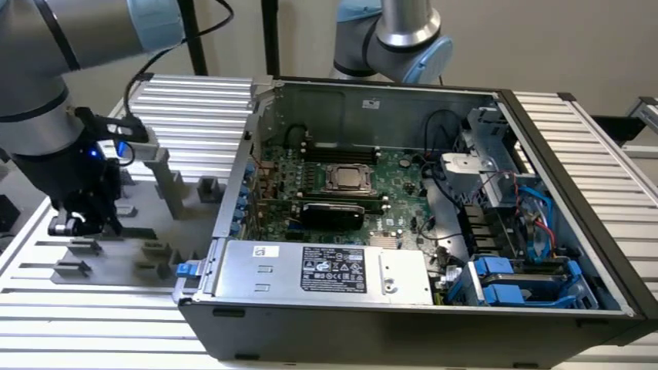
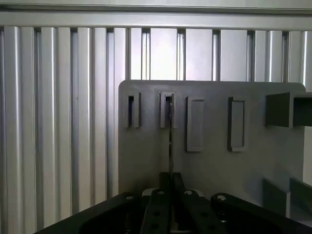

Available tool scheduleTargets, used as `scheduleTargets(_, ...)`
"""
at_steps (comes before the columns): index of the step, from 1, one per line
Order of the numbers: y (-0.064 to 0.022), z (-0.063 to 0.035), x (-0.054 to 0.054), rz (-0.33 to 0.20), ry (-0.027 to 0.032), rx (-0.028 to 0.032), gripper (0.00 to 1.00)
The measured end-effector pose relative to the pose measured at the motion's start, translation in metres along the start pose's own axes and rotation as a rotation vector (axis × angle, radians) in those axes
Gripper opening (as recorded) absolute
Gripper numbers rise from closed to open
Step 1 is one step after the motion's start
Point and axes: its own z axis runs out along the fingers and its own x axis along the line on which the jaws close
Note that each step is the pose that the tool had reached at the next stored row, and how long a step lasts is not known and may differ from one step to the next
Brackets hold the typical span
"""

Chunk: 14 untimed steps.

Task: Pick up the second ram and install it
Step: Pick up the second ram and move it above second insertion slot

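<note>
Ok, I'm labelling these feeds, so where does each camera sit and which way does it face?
Exterior view: off the arm and raised, looking down across the slatted table at the open computer case. The arm and gripper are at the exterior view's left, over the grey holder.
Wrist view: on the wrist, looking along the gripper at the grey holder. The gripper is shut on the edge-on second ram.
Shared: gripper, holder, table slats.

second ram [image 2: 170, 139]: slim board, edge-on, a thin dark line
place: one end in grey holder [image 2: 146, 156] slot, other pinched by gripper [image 2: 171, 179]
</note>
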Motion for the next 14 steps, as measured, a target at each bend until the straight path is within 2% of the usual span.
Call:
scheduleTargets(9, -0.0004, -0.0397, -0.001, 0.0, 0.0, -0.0014, 0.0)
scheduleTargets(14, -0.0061, -0.0628, -0.001, 0.0, -0.0008, -0.0015, 0.0)
